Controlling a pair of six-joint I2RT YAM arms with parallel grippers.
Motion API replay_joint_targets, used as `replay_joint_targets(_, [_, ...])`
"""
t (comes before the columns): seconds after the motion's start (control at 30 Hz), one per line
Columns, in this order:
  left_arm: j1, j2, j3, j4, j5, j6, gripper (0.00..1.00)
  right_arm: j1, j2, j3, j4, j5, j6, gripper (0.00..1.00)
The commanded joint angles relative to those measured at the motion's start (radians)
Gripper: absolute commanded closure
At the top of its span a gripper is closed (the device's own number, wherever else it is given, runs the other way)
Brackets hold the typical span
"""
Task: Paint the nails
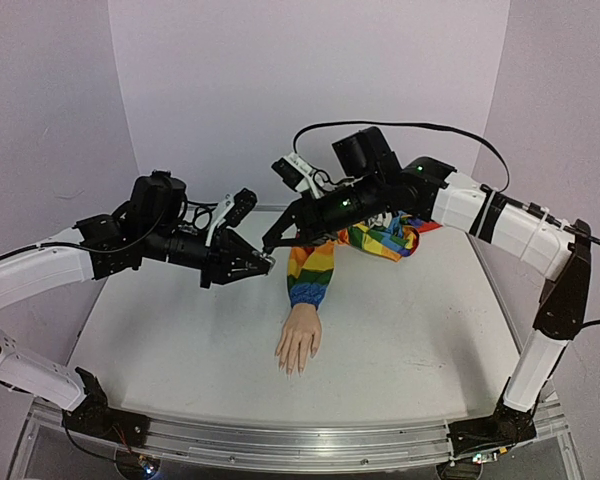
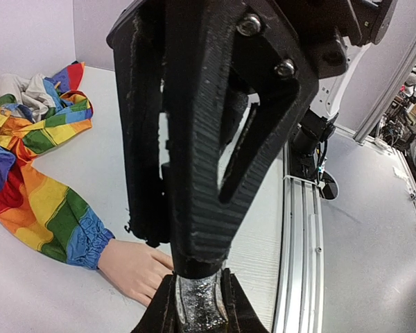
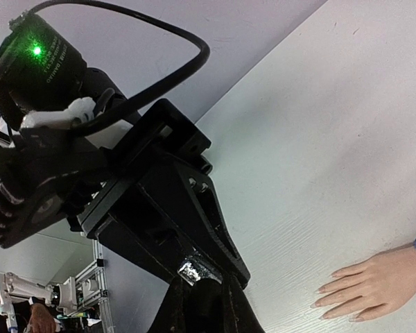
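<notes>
Left claw (image 1: 266,265) grips the small shiny thing (image 2: 201,312), right claw (image 1: 270,243) pinches its top: twist squarely, left claw unmoving.

From above, the nails (image 3: 322,288) are too small to see. In the right wrist view they are only faint, and the picture's right edge cuts the hand (image 3: 374,284) at the wrist. In the left wrist view, the left gripper hides the hand's fingers. A shiny thing (image 2: 197,305) pinched in the left gripper (image 1: 263,265) runs off the bottom edge, and what it is cannot be told. From above, the right arm (image 1: 380,195) covers the sleeve's (image 1: 305,275) far end.
</notes>
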Motion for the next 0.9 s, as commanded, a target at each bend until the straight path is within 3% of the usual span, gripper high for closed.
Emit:
replay_joint_targets(0.0, [-0.003, 0.000, 0.036, 0.020, -0.004, 0.009, 1.00, 0.001, -0.030, 0.017, 0.008, -0.028, -0.016, 0.96])
replay_joint_targets(0.07, [-0.003, 0.001, 0.035, 0.016, -0.009, 0.006, 1.00, 0.000, -0.040, 0.011, 0.008, -0.020, -0.020, 1.00])
replay_joint_targets(0.87, [-0.003, 0.023, 0.052, -0.010, -0.008, 0.014, 1.00, 0.000, -0.107, -0.039, 0.025, 0.036, -0.047, 1.00])
